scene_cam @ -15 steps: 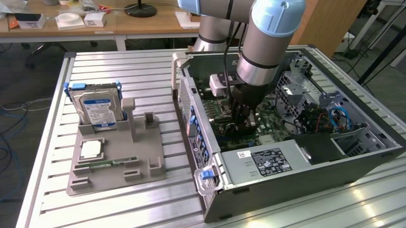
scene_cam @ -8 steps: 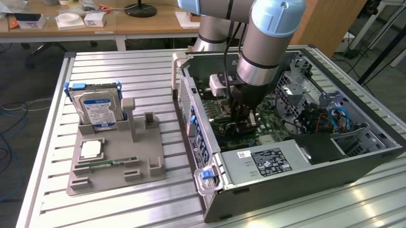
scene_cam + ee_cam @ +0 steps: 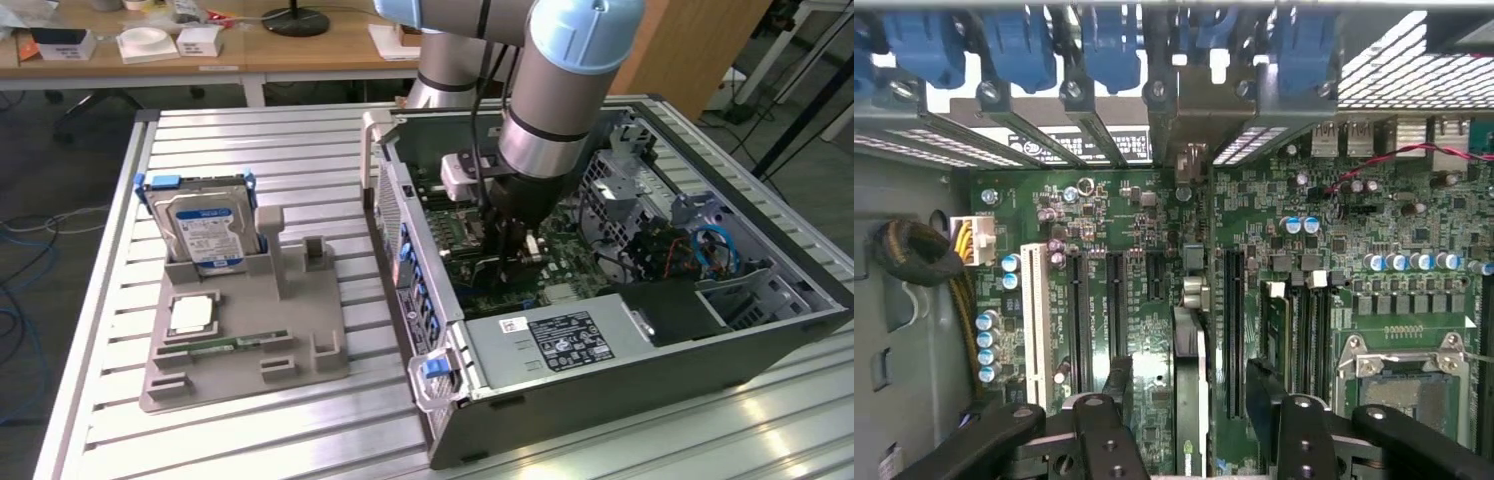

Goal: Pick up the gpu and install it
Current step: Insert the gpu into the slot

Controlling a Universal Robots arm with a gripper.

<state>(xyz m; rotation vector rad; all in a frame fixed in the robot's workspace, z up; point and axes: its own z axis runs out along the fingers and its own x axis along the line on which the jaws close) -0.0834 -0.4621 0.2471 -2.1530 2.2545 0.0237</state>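
Exterior view: arm reaches down into the open PC case [image 3: 747,330], which lies on its side on the slatted aluminium table [image 3: 267,440]; gripper [image 3: 514,262] is low over the motherboard [image 3: 567,262], mid-case. The case wall toward the exterior view's left stands just beside the arm, with blue slot latches [image 3: 416,290] along it; the power supply [image 3: 567,340] with its label boxes in the near side and the drive cage [image 3: 641,190] sits on the exterior view's right, so room around the wrist is narrow. On the table, well apart at the exterior view's left, a grey fixture tray [image 3: 247,375] holds an upright hard drive [image 3: 203,232] with blue rails and a flat green memory stick [image 3: 220,343]. Wrist view: claw is spread, fingers [image 3: 1122,385] standing either side of the gpu [image 3: 1190,400], which shows edge-on as a thin dark card standing in a motherboard slot between the two pads, a gap visible on each side, not clamped. Its bracket end points at the slot openings under the blue latches [image 3: 1014,50]. This view also gives what the exterior one cannot: a white PCI slot [image 3: 1035,320], free black slots beside the card, the CPU socket [image 3: 1399,365], and a sleeved cable bundle [image 3: 914,255] at the board edge.
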